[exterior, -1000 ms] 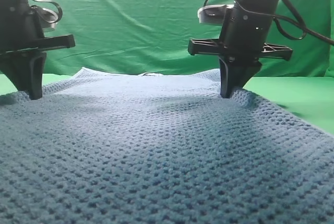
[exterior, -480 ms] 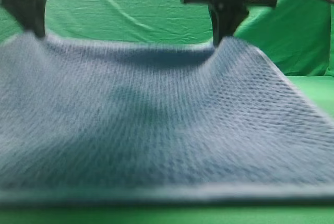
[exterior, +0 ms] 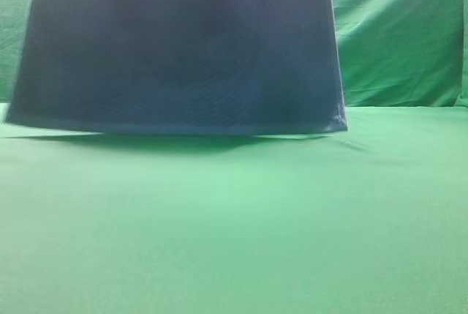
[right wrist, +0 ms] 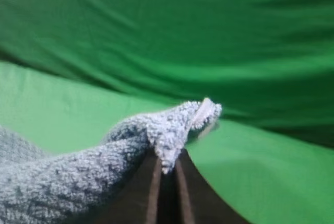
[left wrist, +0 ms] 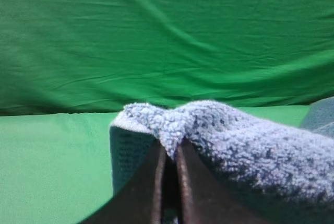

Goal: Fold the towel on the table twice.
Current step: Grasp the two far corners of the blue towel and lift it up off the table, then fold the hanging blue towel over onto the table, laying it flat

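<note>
The towel (exterior: 183,50) is seen hanging as a dark blue-grey sheet above the far part of the desk (exterior: 234,226), in front of the curtain (exterior: 398,36). Its lower edge is drawn nearly level, and appears to be just clear of the desk, with a narrow shadow cast beneath it; whether the hem touches the cloth cannot be told. The towel's right edge is slanted slightly outward toward the bottom corner, and its left edge likewise. The top edge is cut off by the frame in the high view, so neither pincer is shown there. In front of the towel the desk is seen as a broad stretch of smooth green cloth, and to the towel's right a strip of desk and curtain is left showing.

In the left wrist view the left pincer (left wrist: 170,151) is seen pressed together on a bunched corner of the towel (left wrist: 209,130), whose fluffy pale nap is puffed up above the fingertips. In the right wrist view the right pincer (right wrist: 166,169) is likewise clamped on a towel (right wrist: 156,130) corner, with the thin pale hem turned up just beyond the tips. Close up, the weave is seen as thick, soft and nubbly; in the high view it is shaded dark and blurred.
</note>
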### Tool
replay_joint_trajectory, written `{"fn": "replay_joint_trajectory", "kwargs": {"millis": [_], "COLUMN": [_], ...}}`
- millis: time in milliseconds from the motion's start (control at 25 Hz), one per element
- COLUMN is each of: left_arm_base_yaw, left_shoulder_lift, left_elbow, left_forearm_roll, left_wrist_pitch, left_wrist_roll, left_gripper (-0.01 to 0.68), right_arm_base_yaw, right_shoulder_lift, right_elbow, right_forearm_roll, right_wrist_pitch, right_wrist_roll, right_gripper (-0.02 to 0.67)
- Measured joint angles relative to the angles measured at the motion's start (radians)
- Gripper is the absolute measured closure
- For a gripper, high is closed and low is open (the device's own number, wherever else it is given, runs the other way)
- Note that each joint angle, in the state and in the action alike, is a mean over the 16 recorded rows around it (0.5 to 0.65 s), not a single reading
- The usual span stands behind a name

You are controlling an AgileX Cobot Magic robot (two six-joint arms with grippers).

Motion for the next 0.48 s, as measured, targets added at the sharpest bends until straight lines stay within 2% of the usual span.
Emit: {"fn": "replay_joint_trajectory", "kwargs": {"millis": [240,480], "left_arm_base_yaw": [0.0,-0.002], "left_shoulder_lift": [0.003,-0.033], "left_elbow": [-0.048,0.025], "left_forearm_roll": [-0.005,-0.025], "left_wrist_pitch": [0.032,0.073], "left_wrist_roll": [-0.015,-0.034], "left_gripper": [0.673,0.673], "right_arm_base_yaw": [-0.028,-0.045], "right_shoulder_lift": [-0.01,-0.052], "right_elbow": [-0.02,0.067], "right_forearm_roll": [-0.003,0.007], "right_wrist_pitch": [0.016,0.078], "right_wrist_roll": [-0.03,-0.051], "right_gripper": [0.649,0.649]}}
